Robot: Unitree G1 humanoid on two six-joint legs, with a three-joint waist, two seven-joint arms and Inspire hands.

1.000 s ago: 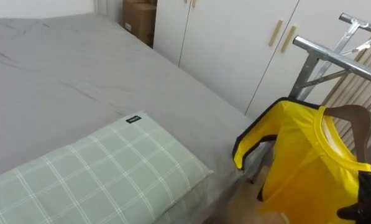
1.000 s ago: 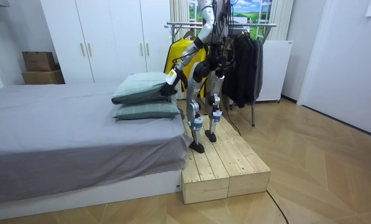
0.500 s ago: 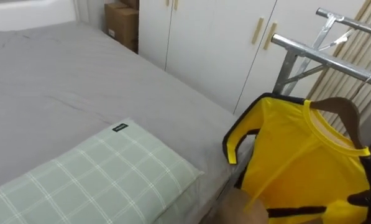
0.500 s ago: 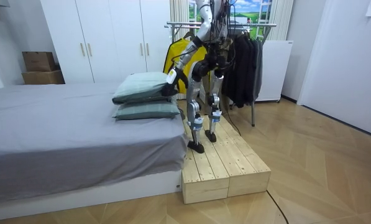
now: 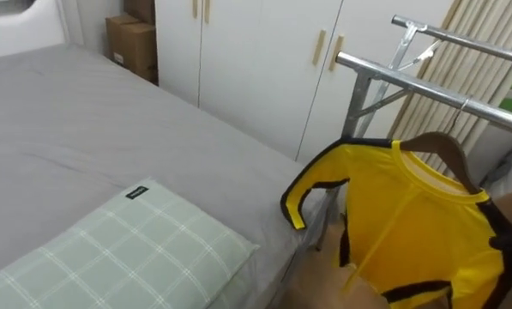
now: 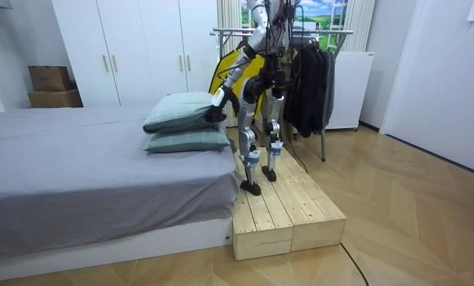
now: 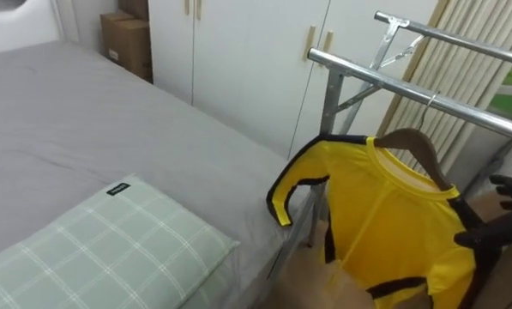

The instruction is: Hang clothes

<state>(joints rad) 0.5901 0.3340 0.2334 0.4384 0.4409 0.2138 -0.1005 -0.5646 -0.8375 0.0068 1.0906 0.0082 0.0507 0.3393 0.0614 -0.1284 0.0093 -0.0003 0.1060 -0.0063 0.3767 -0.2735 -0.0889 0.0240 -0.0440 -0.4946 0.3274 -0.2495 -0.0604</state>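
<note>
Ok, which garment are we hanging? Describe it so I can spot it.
Beside the grey bed stands a metal clothes rack. Below its rail is a yellow shirt on a wooden hanger. It's the one bright garment, black-trimmed; the rack's other clothes are dark.

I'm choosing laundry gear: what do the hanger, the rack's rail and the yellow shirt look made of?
Hanger: probably wood, brown and smooth-looking. Rack rail: metal, silvery with bright highlights along the tube. Yellow shirt: thin fabric, possibly synthetic; it drapes in soft folds with a faint sheen.
</note>
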